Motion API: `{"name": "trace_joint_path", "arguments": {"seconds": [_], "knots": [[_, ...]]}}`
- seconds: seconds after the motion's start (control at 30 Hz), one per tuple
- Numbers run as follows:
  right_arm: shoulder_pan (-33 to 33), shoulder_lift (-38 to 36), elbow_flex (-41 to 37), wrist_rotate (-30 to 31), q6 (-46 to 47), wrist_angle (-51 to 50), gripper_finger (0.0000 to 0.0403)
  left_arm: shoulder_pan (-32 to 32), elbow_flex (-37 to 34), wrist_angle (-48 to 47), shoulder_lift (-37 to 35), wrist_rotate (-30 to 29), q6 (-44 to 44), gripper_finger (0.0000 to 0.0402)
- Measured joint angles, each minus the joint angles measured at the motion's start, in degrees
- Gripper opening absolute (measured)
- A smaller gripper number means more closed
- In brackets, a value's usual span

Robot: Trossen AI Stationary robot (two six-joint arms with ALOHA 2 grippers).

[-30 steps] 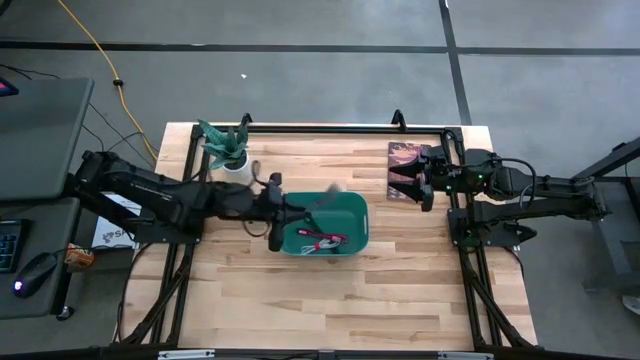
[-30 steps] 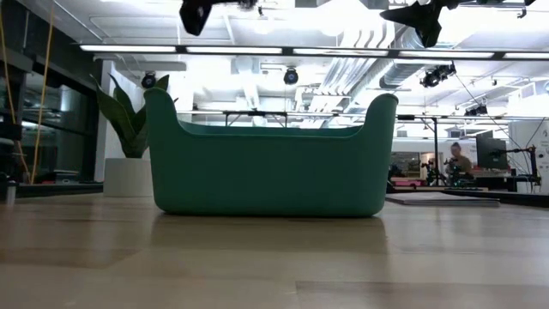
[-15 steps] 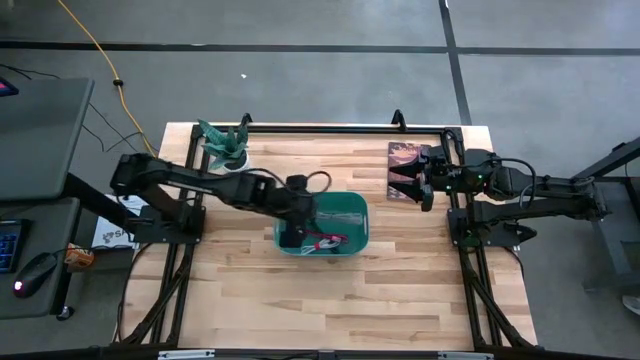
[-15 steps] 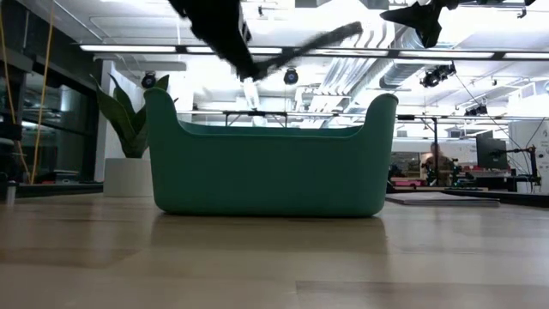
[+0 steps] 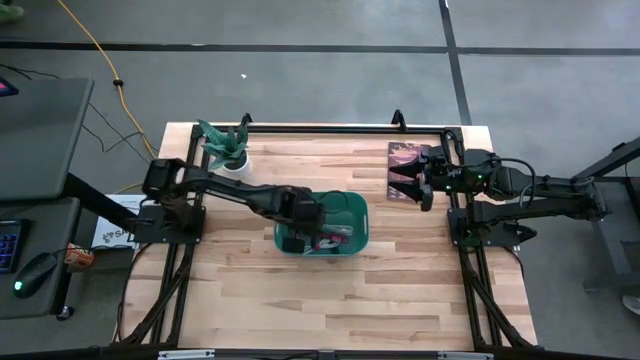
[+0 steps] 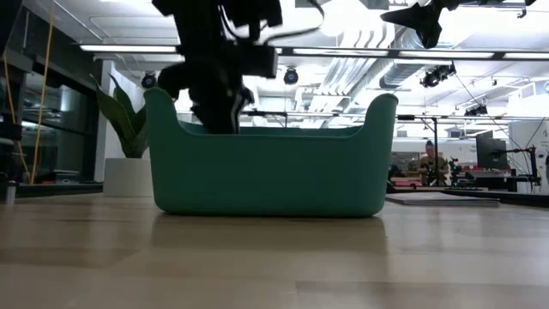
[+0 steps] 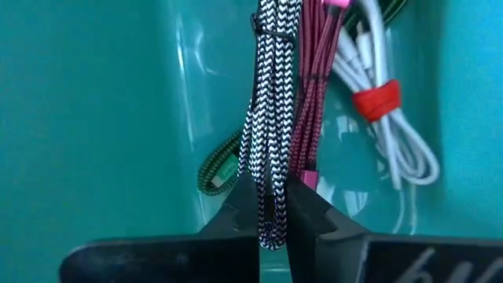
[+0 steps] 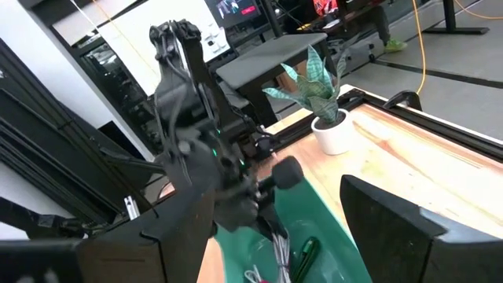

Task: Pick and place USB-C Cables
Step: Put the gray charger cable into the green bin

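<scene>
My left gripper [image 7: 273, 220] reaches down inside the teal bin [image 5: 357, 214] and is shut on the grey braided cable [image 7: 267, 118]. In the left wrist view the magenta-red cable [image 7: 310, 102] lies right beside it. The white cable [image 7: 405, 153] with its red band [image 7: 376, 101] lies farther off. The dark green cable [image 7: 218, 169] lies against the bin's wall. In the low view the left gripper [image 6: 219, 107] dips behind the bin's rim [image 6: 274, 133]. My right gripper [image 5: 405, 186] waits open near the table's far right corner. My left gripper pinches the grey cable bundle at one looped end [image 7: 269, 206] between its two fingers. It comes from above, pointing down into the bin. The rest of the bundle stretches away along the bin's inside, next to the magenta-red cable.
A potted plant [image 5: 228, 150] stands near the table's far left corner, just beyond the bin. A dark mat [image 5: 404, 160] lies under my right gripper. Black frame rails [image 5: 320, 128] run along the table's far edge and sides. Bare wood [image 5: 330, 300] lies on the near side.
My left arm has stayed over the bin's left end. It has tipped its gripper downward and lowered it from high above the rim to inside the bin.
</scene>
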Motion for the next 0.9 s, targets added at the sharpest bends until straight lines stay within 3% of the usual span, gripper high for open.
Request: {"name": "trace_joint_path", "arguments": {"seconds": [0.5,0.9], "knots": [[0.0,0.0,0.0,0.12,0.0,-0.15,0.0265,0.01,0.02,0.74,6.24,-4.26,-0.86,0.0013],[0.01,0.0,0.0,0.1,0.02,-0.15,0.0265,0.0,0.0,0.63,6.24,-4.06,0.86,0.0069]]}}
